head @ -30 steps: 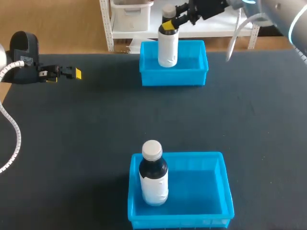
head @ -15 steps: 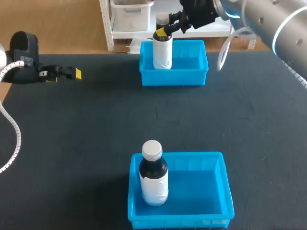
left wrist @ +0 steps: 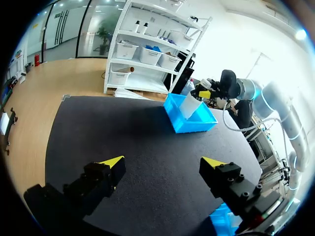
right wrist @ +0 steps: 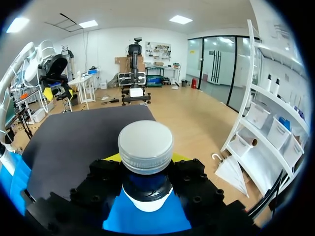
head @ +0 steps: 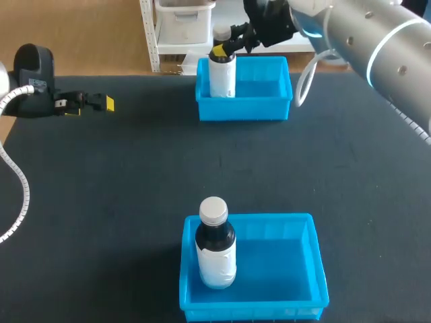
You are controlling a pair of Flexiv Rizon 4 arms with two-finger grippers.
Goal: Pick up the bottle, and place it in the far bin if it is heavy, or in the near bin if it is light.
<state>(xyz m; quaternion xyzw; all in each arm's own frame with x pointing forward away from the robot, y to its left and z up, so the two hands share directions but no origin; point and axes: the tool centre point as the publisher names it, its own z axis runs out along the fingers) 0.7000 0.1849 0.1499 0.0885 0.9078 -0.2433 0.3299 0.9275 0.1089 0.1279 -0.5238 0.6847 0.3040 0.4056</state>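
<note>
Placement stage, judged near its end. Left claw (left wrist: 162, 162) hangs wide open over the desk (head: 135, 175) at its left side, holding nothing. Near bin (head: 250, 310) carries a dark bottle (head: 215, 250), upright in its left end. The white bottle (head: 222, 75) stands upright inside the far bin (head: 266, 109), left end; whether its base rests on the bin floor cannot be told. Right claw (head: 223, 47) grips it at the neck, under the cap. Next move calls for seating the base, release, then a clean withdrawal without toppling it.
</note>
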